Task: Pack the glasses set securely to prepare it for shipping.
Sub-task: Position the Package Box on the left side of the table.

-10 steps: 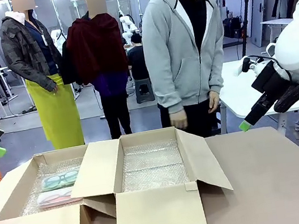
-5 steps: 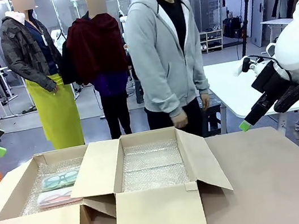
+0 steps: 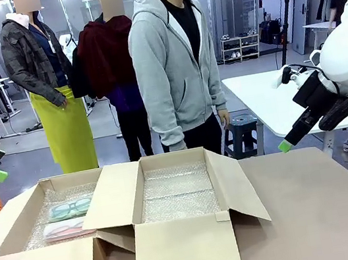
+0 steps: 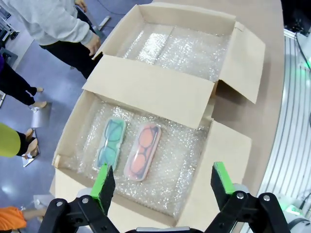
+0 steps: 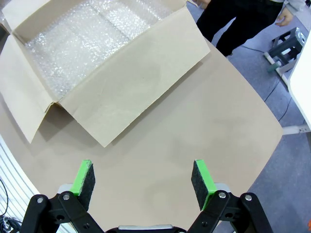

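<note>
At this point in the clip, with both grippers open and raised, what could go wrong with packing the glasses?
1. The teal glasses case and the pink glasses case lie side by side, close together, so the left gripper may nudge one while grasping the other.
2. The raised cardboard flap between the two boxes could catch a case carried across.
3. The person's hand hangs near the right box.

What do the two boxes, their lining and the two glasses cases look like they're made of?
Boxes: plain brown cardboard, matte, with creased flaps and raw cut edges. Lining: likely bubble wrap, a clear, glinting, dimpled sheet. Teal glasses case and pink glasses case: seemingly clear glossy plastic, since the frames show through; that they are rigid is only a guess.
</note>
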`<state>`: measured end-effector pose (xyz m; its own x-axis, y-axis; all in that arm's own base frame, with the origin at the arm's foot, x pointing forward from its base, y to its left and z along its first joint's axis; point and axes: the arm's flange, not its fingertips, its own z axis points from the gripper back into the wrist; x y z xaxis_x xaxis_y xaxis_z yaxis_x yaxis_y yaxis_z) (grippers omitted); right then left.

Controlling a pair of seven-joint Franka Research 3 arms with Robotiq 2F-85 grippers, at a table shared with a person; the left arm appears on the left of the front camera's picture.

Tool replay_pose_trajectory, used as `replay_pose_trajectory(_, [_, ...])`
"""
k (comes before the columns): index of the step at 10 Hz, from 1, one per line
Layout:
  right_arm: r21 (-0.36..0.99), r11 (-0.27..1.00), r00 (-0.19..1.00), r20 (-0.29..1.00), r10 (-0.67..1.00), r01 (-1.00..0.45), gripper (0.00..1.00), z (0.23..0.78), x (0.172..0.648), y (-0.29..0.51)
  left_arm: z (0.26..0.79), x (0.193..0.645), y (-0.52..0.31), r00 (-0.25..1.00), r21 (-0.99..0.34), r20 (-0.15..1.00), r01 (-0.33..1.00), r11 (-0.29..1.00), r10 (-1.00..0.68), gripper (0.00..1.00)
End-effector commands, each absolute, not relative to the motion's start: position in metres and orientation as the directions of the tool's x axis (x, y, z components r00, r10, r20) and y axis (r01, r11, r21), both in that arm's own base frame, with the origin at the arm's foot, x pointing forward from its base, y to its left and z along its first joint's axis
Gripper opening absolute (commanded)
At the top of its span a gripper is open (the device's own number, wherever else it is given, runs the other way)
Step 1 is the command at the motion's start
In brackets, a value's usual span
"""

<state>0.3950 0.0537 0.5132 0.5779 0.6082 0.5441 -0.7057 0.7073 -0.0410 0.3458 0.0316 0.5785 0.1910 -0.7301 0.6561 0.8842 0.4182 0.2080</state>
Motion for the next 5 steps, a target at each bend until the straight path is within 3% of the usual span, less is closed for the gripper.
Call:
replay_pose_trajectory(1, [-0.036, 0.713, 0.59, 0.532, 0.607, -0.701, 1.0, 0.5148, 0.3953, 0.0553, 0.5826, 0.3441, 0.0314, 0.205, 0.218, 0.647, 0.873, 0.437, -0.734, 1.0])
replay_pose_trajectory(5, [-0.036, 0.713, 0.59, 0.532, 0.607, -0.701, 1.0, 0.5148, 0.3953, 0.0553, 0.5826, 0.3441, 0.0314, 0.205, 0.218, 0.647, 0.873, 0.437, -0.734, 1.0])
